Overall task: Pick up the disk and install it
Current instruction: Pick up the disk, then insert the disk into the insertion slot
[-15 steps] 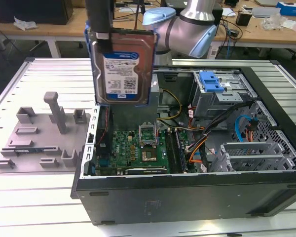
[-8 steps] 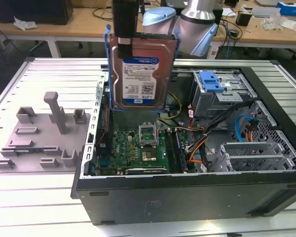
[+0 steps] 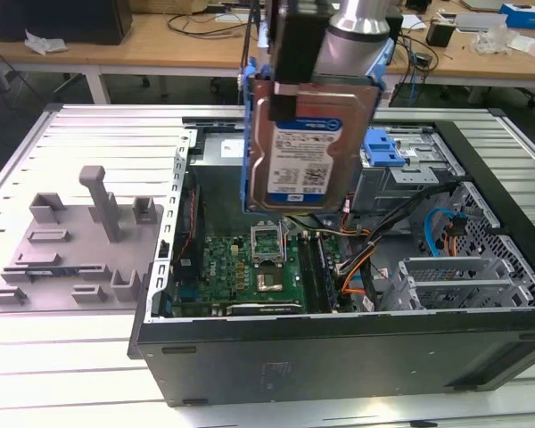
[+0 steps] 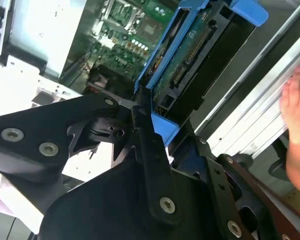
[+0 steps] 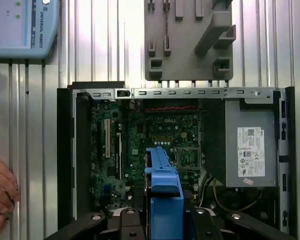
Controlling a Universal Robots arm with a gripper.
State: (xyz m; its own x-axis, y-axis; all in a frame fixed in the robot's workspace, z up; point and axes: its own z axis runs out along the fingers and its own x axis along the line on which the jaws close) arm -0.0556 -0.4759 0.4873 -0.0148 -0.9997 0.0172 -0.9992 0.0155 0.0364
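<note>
The disk (image 3: 308,147) hangs upright above the open computer case (image 3: 339,357), its white-and-blue label facing the exterior camera and its blue carrier frame showing along the edges. My gripper (image 3: 310,85) is shut on the disk's top edge. In the first wrist view the blue carrier (image 5: 162,187) juts out from between the gripper's fingers (image 5: 125,220), over the green motherboard (image 5: 140,135). In the second wrist view the disk's connector edge (image 4: 190,65) sits in the blue frame, with a black finger (image 4: 150,145) pressed against it.
A blue drive bay (image 3: 392,147) and metal cages lie in the case toward the exterior view's right. A grey fixture plate (image 3: 80,241) rests on the slatted table at its left. A person's hand (image 5: 0,195) rests beside the case. A grey power supply (image 5: 250,145) fills one corner of the case.
</note>
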